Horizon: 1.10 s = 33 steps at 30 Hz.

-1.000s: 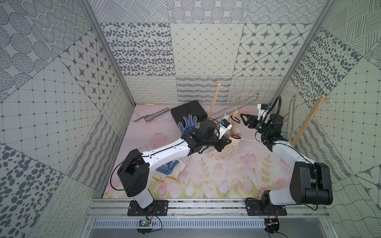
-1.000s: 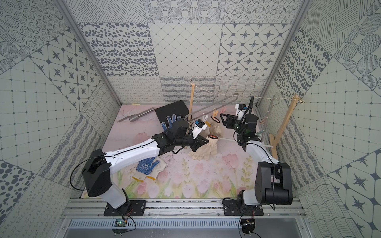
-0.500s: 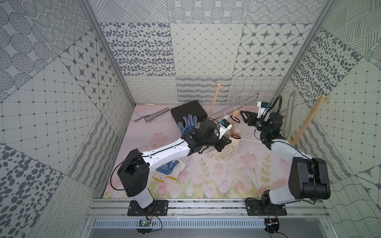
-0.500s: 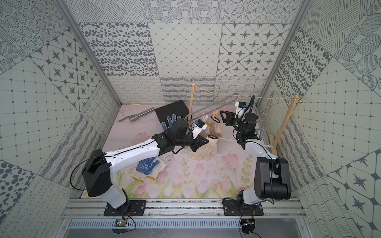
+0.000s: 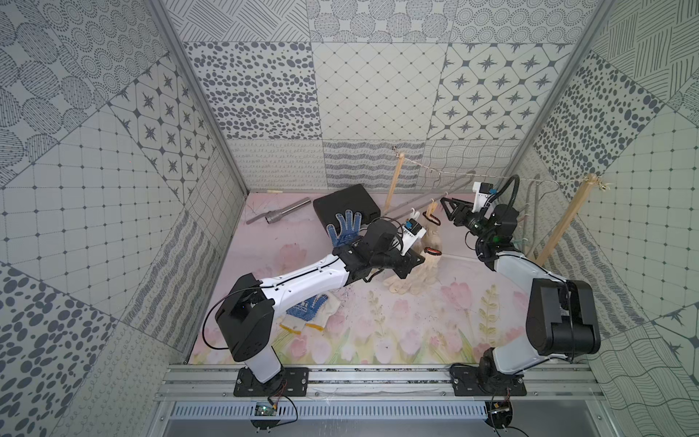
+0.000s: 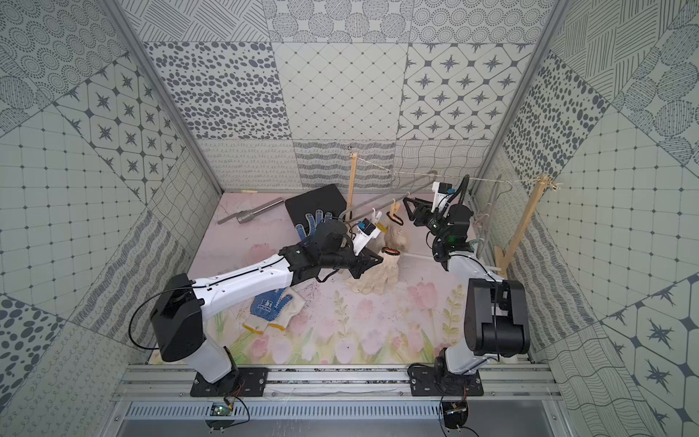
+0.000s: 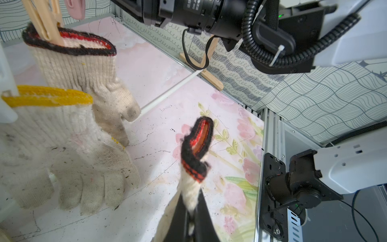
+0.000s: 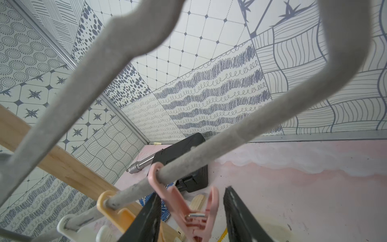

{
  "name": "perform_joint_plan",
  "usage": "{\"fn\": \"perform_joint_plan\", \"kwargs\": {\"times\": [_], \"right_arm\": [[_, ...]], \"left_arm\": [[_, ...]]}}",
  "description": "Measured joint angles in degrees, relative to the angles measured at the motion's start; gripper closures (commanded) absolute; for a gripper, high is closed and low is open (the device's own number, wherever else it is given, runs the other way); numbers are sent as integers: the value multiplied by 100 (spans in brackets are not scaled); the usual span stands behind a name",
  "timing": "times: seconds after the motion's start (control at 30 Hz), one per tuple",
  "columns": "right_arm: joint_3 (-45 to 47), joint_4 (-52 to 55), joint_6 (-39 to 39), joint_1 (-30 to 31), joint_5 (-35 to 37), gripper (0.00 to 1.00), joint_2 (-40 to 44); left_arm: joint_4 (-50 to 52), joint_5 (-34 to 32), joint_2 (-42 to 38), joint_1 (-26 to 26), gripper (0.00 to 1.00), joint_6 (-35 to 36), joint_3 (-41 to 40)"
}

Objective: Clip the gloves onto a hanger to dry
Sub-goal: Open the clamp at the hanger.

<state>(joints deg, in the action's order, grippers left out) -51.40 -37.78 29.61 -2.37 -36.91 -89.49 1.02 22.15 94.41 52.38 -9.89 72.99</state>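
My left tool [image 7: 189,211] pinched the red-cuffed glove [image 7: 196,146] just below its cuff, holding the opening up towards the hanger [image 8: 209,150]. My right tool [image 8: 191,198] stood spread either side of the pink peg [image 8: 188,209] on the hanger's bar, ready, I judged, to squeeze it open.

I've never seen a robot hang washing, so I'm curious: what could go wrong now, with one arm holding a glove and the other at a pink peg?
The pink peg only hooks over the grey hanger; the right gripper, jaws open around it, might twist it instead of opening it. The red-cuffed glove in the left gripper has a curled-over cuff that could miss the peg.
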Motion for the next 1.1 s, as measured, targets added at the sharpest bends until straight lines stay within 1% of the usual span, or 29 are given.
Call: {"fn": "perform_joint_plan", "kwargs": {"times": [0.1, 0.23, 0.33, 0.4, 0.5, 0.77, 0.8, 0.93, 1.1], "right_arm": [[-125, -26, 24, 0, -59, 56, -98], [-232, -70, 22, 0, -138, 56, -170], [-247, -66, -37, 0, -212, 55, -170], [-267, -31, -122, -2, -280, 52, -170], [-415, 216, -332, -24, -389, 51, -173], [-782, 778, -769, -129, -667, 53, -236], [-798, 802, -787, -140, -691, 51, -249], [-800, 894, -872, -186, -809, 41, -304], [-785, 911, -944, -188, -876, 39, -313]], "left_arm": [[2, -2, 0, 0, 100, 0, 0], [2, -2, 0, 0, 100, 0, 0], [2, -2, 0, 0, 100, 0, 0], [2, -2, 0, 0, 100, 2, 0], [2, -2, 0, 0, 100, 13, 0], [2, -2, 0, 0, 100, 37, 0], [2, -4, 0, 0, 100, 37, 0], [4, -4, 0, 0, 100, 42, 0], [2, -4, 0, 0, 100, 52, 0]]}}
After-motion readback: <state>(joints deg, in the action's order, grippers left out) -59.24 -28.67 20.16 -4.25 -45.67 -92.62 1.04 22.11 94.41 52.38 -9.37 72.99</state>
